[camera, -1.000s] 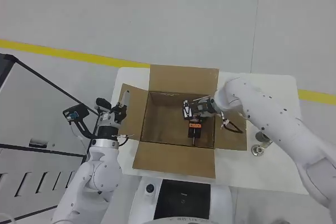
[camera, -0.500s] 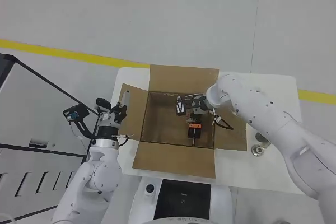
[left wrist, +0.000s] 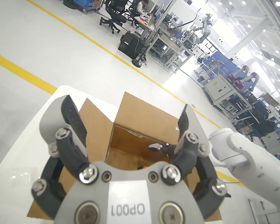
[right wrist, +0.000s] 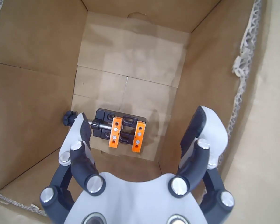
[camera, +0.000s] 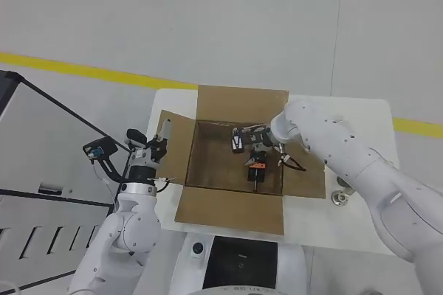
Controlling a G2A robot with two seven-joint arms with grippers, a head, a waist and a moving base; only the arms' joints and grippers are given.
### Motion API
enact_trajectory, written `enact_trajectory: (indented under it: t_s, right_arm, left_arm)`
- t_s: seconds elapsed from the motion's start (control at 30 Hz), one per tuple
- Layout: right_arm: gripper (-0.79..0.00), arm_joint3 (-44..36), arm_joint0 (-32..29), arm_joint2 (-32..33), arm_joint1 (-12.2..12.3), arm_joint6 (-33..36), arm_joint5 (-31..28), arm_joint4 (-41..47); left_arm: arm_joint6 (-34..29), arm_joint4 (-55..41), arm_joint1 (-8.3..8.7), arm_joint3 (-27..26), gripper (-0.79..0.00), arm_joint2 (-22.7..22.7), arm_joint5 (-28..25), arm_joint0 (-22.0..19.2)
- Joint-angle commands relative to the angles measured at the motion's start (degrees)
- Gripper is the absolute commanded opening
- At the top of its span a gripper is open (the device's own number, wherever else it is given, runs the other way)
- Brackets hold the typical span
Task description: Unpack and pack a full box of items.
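An open cardboard box (camera: pixel 242 103) stands in the middle of the white table (camera: pixel 354 118). On its floor lies a small black and orange vise (camera: pixel 255 171), which the right wrist view shows lying flat (right wrist: pixel 120 132) near one wall (right wrist: pixel 37 36). My right gripper (right wrist: pixel 143 115) hangs open and empty above the vise, inside the box opening (camera: pixel 240 139). My left gripper (left wrist: pixel 126 107) is open and empty, held over the table outside the box (left wrist: pixel 140 122) by its left flap (camera: pixel 162 134). The right gripper (left wrist: pixel 158 146) also appears in the left wrist view.
A small metal item (camera: pixel 343 195) lies on the table to the right of the box. All four flaps are folded outward. The left flap (camera: pixel 170 144) lies just beside my left gripper. Grey floor with a yellow line (camera: pixel 74 70) surrounds the table.
My right gripper has shifted a little to the left inside the box opening, still open. The left arm and the vise have stayed put.
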Motion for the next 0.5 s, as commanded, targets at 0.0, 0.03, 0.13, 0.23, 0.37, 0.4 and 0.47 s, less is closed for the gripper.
enact_trajectory:
  t_s: [0.0, 0.03, 0.13, 0.23, 0.37, 0.4, 0.47]
  right_arm:
    - [-0.606, 1.1, 0.0, -0.7, -0.9, 1.1, 0.0, -0.1]
    - [-0.603, 1.6, -0.1, -1.2, -1.6, 2.5, 0.4, 0.2]
    - [-0.582, 4.2, 0.1, -2.5, -3.8, 7.2, 2.4, 1.3]
    - [-0.566, 6.7, 0.4, -3.0, -6.0, 11.5, 4.8, 3.8]
    - [-0.57, 9.4, 0.7, -3.8, -8.5, 16.6, 7.9, 5.1]
    - [-0.566, 9.9, 0.7, -4.0, -9.1, 17.8, 8.4, 5.3]
    - [-0.539, 11.0, 0.9, -4.1, -10.2, 19.2, 8.7, 6.1]
  left_arm:
    - [0.0, 0.0, 0.0, 0.0, 0.0, 0.0, 0.0, 0.0]
    - [0.0, 0.0, 0.0, 0.0, 0.0, 0.0, 0.0, 0.0]
    - [0.0, 0.0, 0.0, 0.0, 0.0, 0.0, 0.0, 0.0]
    - [0.0, 0.0, 0.0, 0.0, 0.0, 0.0, 0.0, 0.0]
    - [0.0, 0.0, 0.0, 0.0, 0.0, 0.0, 0.0, 0.0]
    - [0.0, 0.0, 0.0, 0.0, 0.0, 0.0, 0.0, 0.0]
    - [0.0, 0.0, 0.0, 0.0, 0.0, 0.0, 0.0, 0.0]
